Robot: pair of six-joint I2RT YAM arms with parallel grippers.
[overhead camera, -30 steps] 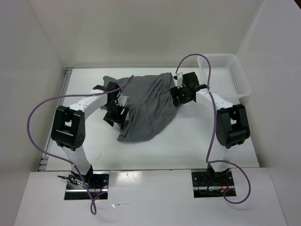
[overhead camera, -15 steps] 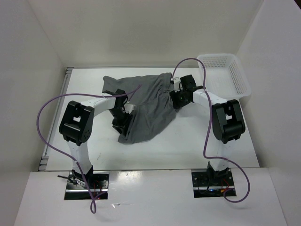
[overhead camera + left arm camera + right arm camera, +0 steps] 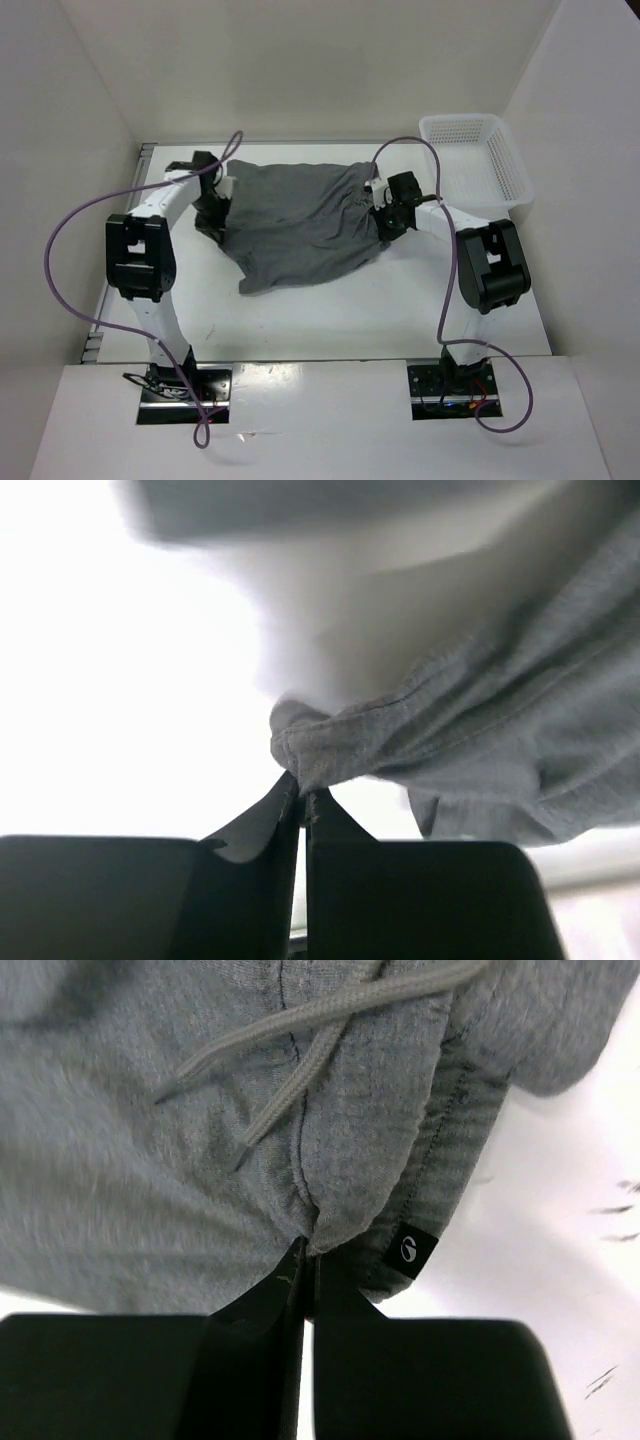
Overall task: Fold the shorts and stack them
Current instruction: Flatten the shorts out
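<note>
Up and out goes the left gripper (image 3: 213, 200), swung from the middle-left of the top view to the upper left, and the shorts (image 3: 300, 225) have been pulled wide with it! A second ago the grey cloth sat bunched and ran down toward the lower left. Now its long axis runs left to right across the centre of the table (image 3: 420, 300), stretched between the two arms. The right gripper (image 3: 386, 216) has barely shifted and sits at the cloth's right edge.

Both sets of jaws were spread a moment ago, and now both are clamped tight. The left wrist view shows the fingertips pinching a bunched, stitched edge. The right wrist view shows them nipping a fold of fabric just below the drawstring (image 3: 320, 1020), with a small black label (image 3: 411, 1250) right beside the pinch. So the drawstring end points right, toward the white basket (image 3: 470, 121) at the upper right, which the shorts don't touch. One loose flap trails down to the lower left.

From above, both gripped corners are hidden under the black wrists. The top of the left wrist view is a blur against glare, and I can't tell whether the cloth is clear of the table.
</note>
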